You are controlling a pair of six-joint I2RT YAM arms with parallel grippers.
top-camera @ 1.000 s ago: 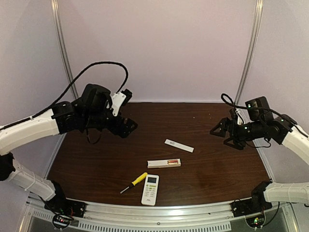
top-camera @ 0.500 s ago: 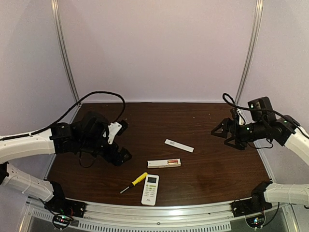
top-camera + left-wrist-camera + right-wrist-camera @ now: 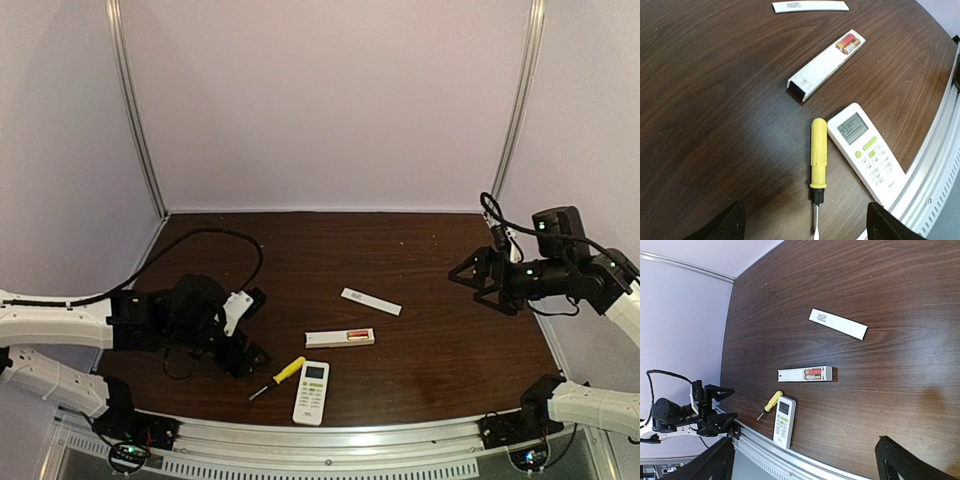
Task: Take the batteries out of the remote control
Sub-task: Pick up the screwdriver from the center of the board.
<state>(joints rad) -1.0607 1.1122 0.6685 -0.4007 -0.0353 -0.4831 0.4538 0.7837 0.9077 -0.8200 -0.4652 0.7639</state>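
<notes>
A white remote control point(image 3: 338, 338) lies face down mid-table with its battery bay open. Two gold-and-red batteries point(image 3: 356, 336) sit in the bay; they also show in the left wrist view point(image 3: 848, 43) and the right wrist view point(image 3: 813, 373). No blue batteries are in view. My left gripper point(image 3: 254, 328) is open and empty, low over the table just left of the yellow-handled screwdriver point(image 3: 818, 160). My right gripper point(image 3: 472, 284) is open and empty, raised at the right side, far from the remote point(image 3: 805, 374).
A second white remote point(image 3: 312, 391) with a display lies face up by the front rail, touching the screwdriver point(image 3: 280, 376). A small white cover point(image 3: 371, 301) lies behind the open remote. The metal rail point(image 3: 330, 440) runs along the near edge.
My left arm has dropped and swung toward the near edge, ending low beside the screwdriver. My right arm has drifted slightly right and down. Nothing on the table has moved.
</notes>
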